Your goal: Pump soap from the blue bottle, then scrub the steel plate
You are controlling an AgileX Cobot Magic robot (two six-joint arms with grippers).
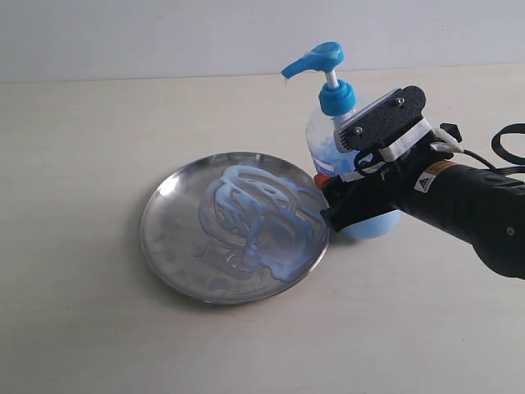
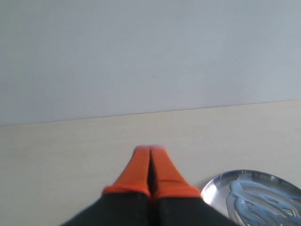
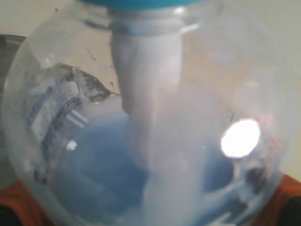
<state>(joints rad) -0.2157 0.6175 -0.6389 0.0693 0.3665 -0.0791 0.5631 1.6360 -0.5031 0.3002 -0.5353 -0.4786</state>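
The steel plate lies on the table, smeared with swirls of pale blue soap. Just behind its right rim the blue bottle stands upright, its pump head raised. My right gripper straddles the bottle's lower body. In the right wrist view the bottle fills the frame, with an orange fingertip at each side, so that gripper is shut on it. My left gripper is shut and empty above bare table. The plate's edge and soap show beside it. The left gripper is out of the exterior view.
The pale wooden table meets a plain light wall at the back. The right arm's black body reaches in from the right, with a cable loop behind it.
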